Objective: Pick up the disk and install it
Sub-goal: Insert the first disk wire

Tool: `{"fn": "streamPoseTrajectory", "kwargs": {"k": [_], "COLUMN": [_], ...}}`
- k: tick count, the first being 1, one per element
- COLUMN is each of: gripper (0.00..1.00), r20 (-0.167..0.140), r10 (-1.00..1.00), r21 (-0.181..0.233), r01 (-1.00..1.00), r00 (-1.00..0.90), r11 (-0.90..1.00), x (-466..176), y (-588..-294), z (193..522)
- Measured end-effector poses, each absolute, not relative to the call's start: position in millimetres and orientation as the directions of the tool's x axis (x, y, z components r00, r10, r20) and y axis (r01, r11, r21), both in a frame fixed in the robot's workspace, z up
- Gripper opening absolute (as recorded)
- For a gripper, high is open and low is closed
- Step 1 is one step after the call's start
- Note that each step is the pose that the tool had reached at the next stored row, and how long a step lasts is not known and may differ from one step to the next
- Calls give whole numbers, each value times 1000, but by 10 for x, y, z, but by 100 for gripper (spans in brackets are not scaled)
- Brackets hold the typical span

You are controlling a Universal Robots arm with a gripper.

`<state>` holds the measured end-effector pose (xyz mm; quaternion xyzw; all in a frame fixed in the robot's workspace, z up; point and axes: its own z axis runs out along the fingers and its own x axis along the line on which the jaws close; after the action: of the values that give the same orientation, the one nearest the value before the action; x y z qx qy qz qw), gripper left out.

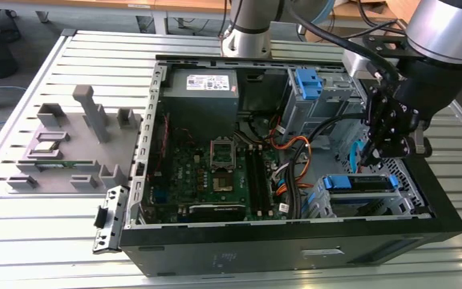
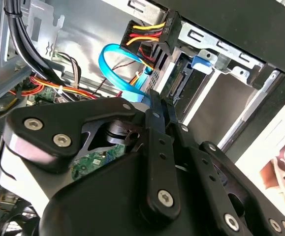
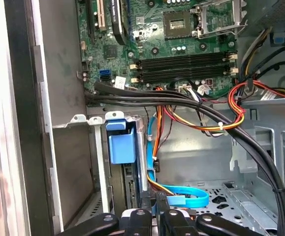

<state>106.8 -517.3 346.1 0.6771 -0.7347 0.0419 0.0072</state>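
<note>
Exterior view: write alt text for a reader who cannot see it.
The robot's tool hangs in an open computer case, just above the disk, which sits with its blue rails in a drive cage at the exterior view's right. The case lies on a slatted metal table.

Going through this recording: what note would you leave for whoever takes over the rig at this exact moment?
Gripper: inside the open case, close above the drive cage; whether it grips anything can't be told.
Disk: sits in that cage, blue rails showing.
Done: disk appears placed in the cage.
Left: full seating can't be confirmed; a blue cable lies beside the cage.
</note>
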Motion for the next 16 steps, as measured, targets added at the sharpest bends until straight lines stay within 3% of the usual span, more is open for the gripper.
{"fn": "streamPoseTrajectory", "kwargs": {"k": [16], "gripper": [16], "r20": [68], "r10": [-998], "r21": [-54], "r01": [-999], "r00": [-7], "r11": [4], "x": [1067], "y": [-5306], "z": [3448]}}
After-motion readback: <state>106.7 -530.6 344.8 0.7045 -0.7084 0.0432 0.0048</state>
